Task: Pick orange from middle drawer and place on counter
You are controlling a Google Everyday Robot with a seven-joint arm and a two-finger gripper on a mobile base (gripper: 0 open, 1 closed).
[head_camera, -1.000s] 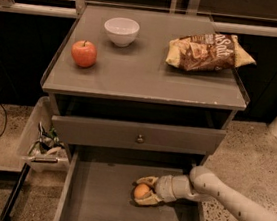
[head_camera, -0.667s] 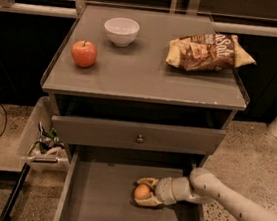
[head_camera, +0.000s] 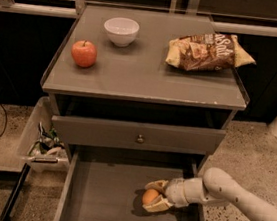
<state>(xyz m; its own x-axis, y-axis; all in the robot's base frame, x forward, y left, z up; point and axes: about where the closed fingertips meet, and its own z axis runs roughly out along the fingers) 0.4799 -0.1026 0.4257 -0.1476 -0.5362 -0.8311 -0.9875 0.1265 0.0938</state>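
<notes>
The orange [head_camera: 149, 196] is held just above the floor of the open middle drawer [head_camera: 103, 194], right of its middle. My gripper [head_camera: 154, 195] reaches in from the right, with one finger [head_camera: 158, 186] above the orange and the other below it, close against the fruit. The orange hangs low in the drawer. The counter [head_camera: 148, 68] is the grey cabinet top above.
On the counter stand a red apple [head_camera: 84, 53] at the left, a white bowl [head_camera: 121, 31] at the back and a chip bag [head_camera: 208, 52] at the right. A shut drawer front with a knob [head_camera: 140, 139] sits above the open drawer. A bin with clutter [head_camera: 43, 143] stands left of the cabinet.
The fingers have drawn in around the orange. The arm and orange have risen a little.
</notes>
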